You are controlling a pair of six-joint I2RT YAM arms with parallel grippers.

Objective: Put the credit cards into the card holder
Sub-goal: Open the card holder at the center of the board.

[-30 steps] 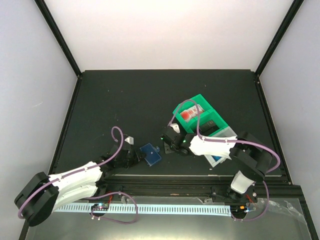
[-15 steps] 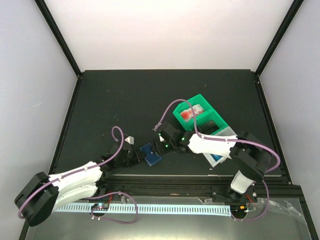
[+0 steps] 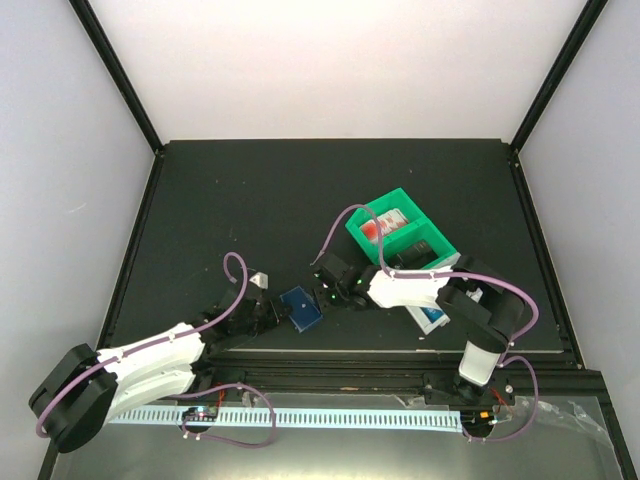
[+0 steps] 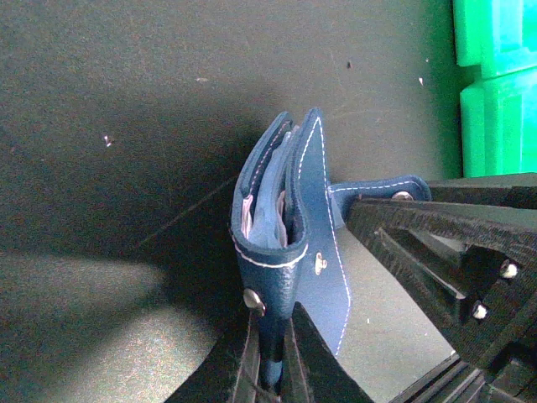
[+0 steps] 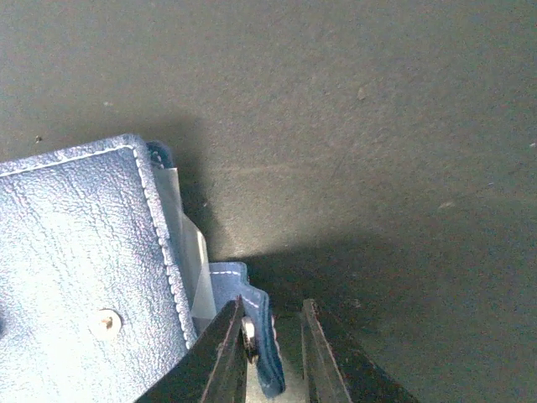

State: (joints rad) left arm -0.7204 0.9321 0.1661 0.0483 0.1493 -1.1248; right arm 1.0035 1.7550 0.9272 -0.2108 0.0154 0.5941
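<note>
The card holder (image 3: 301, 308) is seen near the front edge of the table (image 3: 250, 200), between the two grippers and well left of the green bin (image 3: 400, 236). In the left wrist view it is stood on edge rather than laid flat, its pockets gaping upward, and its lower edge is pinched between the closed fingers (image 4: 252, 369) of the left gripper (image 4: 270, 369). Pale and lighter blue layers are visible inside the open pockets, but whether any of them is a card cannot be told. The strap (image 5: 262, 340) with its snap is extended to the side, toward the right gripper (image 5: 273, 353), and is lodged between that gripper's jaws. These jaws are held narrowly apart: the strap is pressed against one finger (image 5: 220, 357), while a dark gap is left beside the other. One of the credit cards (image 3: 434, 319) is glimpsed as a bright blue patch in the white bin (image 3: 452, 268) beside the green one, largely covered by the right arm. A red-and-white item (image 3: 383, 225) and a black item (image 3: 416, 250) are lodged in separate compartments of the green bin
</note>
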